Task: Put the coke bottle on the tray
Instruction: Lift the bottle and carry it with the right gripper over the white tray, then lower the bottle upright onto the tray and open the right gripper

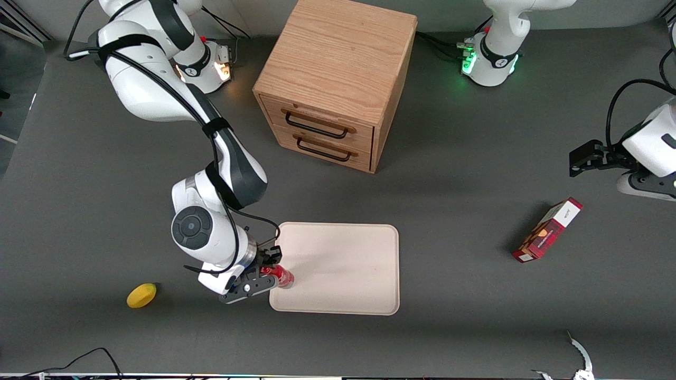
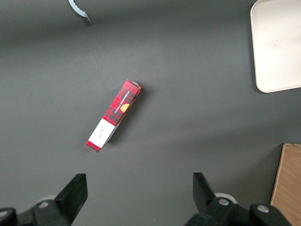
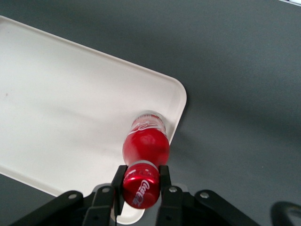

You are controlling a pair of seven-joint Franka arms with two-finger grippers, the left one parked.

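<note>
One small coke bottle (image 3: 146, 149) is held by the gripper (image 3: 141, 184), whose two fingers (image 3: 119, 181) are pressed tight against its neck just under the red cap. The bottle is below the gripper with its long axis pointing down, a little tilted, and its clear base is seen against the tray's surface (image 3: 56, 103), just inside the rounded corner in the picture. It cannot be told if the base is touching the tray. In the front view the gripper (image 1: 266, 273) is placed at the tray's (image 1: 343, 264) edge toward the working arm's end, so most of the tray is spread out away from it. Nothing is seen in the way of the bottle. A yellow lemon (image 1: 141, 295) is left nearby on the table, outside the tray. A wooden cabinet (image 1: 338, 79) is set farther from the front camera. A red and white box (image 1: 547, 230) is found well apart, toward the parked arm's end.
</note>
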